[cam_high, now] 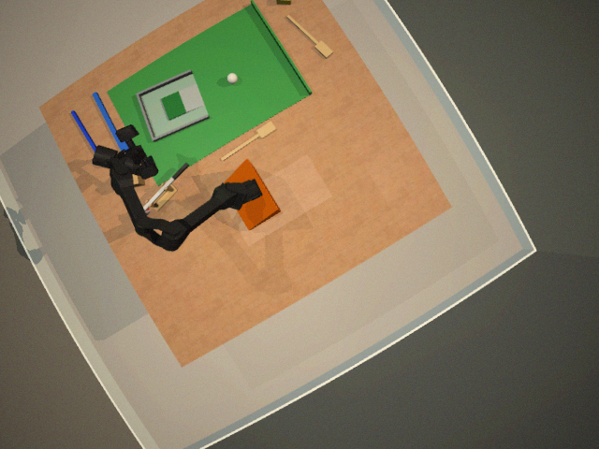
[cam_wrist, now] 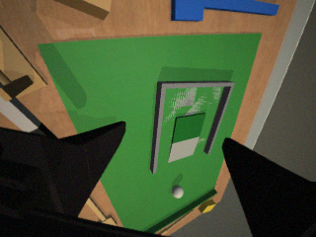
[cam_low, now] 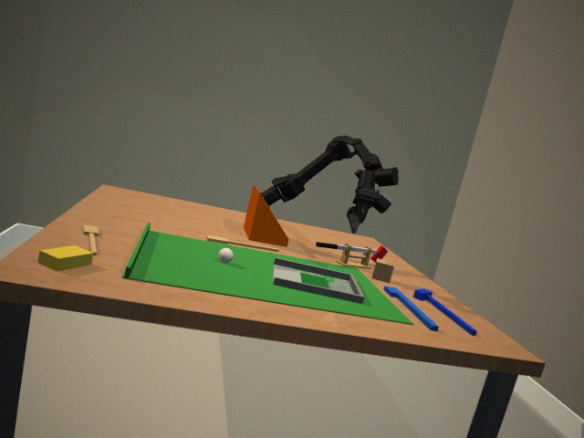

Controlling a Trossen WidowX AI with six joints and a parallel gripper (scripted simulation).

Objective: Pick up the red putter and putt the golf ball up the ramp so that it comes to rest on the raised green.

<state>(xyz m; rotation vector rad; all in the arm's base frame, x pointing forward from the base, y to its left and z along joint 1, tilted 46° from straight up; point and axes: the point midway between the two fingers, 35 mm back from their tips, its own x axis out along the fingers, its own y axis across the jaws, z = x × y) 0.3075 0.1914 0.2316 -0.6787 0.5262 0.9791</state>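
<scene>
surface (cam_low: 155,308): wooden top on dark legs, pretty crowded tbh
green mat (cam_low: 198,271): flat on the wood, spreads out below and ahead of the pincer (cam_low: 354,221)
wooden stand (cam_low: 356,256): almost right under the pincer, on bare wood
small wooden cube (cam_low: 382,272): just beside that stand
two blue sticks (cam_low: 426,308): side by side past the mat's edge, near the pincer
orange wedge (cam_low: 261,221): back by the arm's base
yellow block (cam_low: 65,256): far end from the pincer
tan mallets (cam_high: 251,139): one along the mat, another well away
</scene>
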